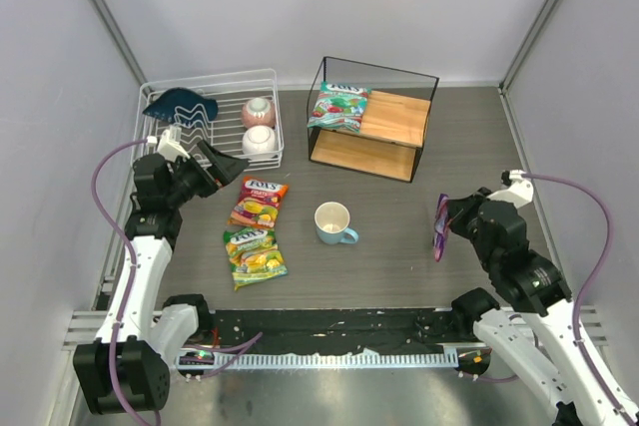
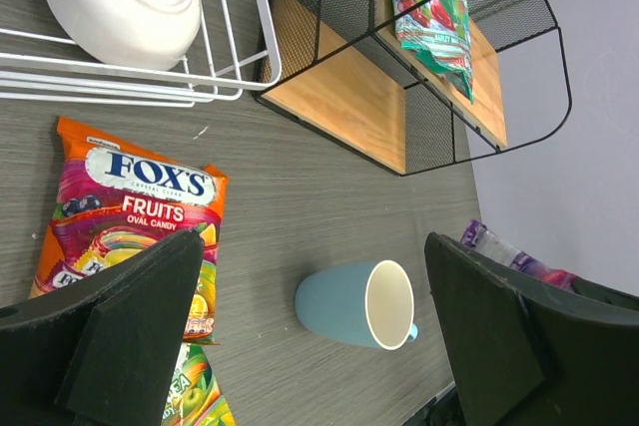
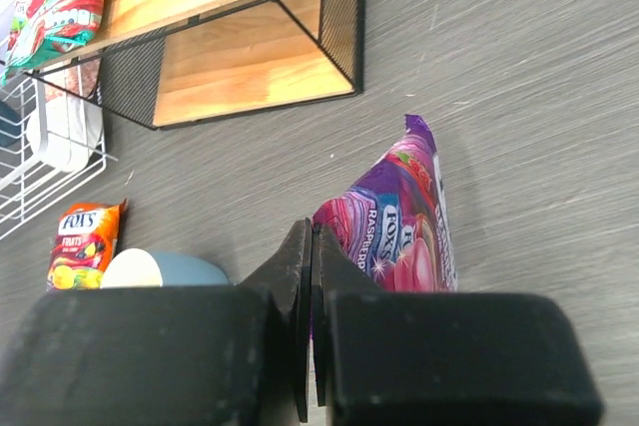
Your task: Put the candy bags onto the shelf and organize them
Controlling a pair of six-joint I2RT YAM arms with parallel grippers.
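The shelf (image 1: 394, 119) stands at the back centre, a black wire frame with two wooden boards. The teal-green bag (image 1: 338, 107) lies on the left of its top board, also in the left wrist view (image 2: 431, 9). The orange-red bag (image 1: 259, 201) and the yellow-green bag (image 1: 254, 254) lie flat on the table left of centre. My right gripper (image 1: 446, 224) is shut on an edge of the purple bag (image 1: 440, 226), held on edge above the table; the bag also shows in the right wrist view (image 3: 399, 221). My left gripper (image 1: 228, 165) is open and empty above the orange-red bag's far end.
A light blue mug (image 1: 333, 223) stands upright mid-table between the bags and the right gripper. A white wire dish rack (image 1: 210, 119) at the back left holds two bowls and a dark blue dish. Grey walls close in on both sides.
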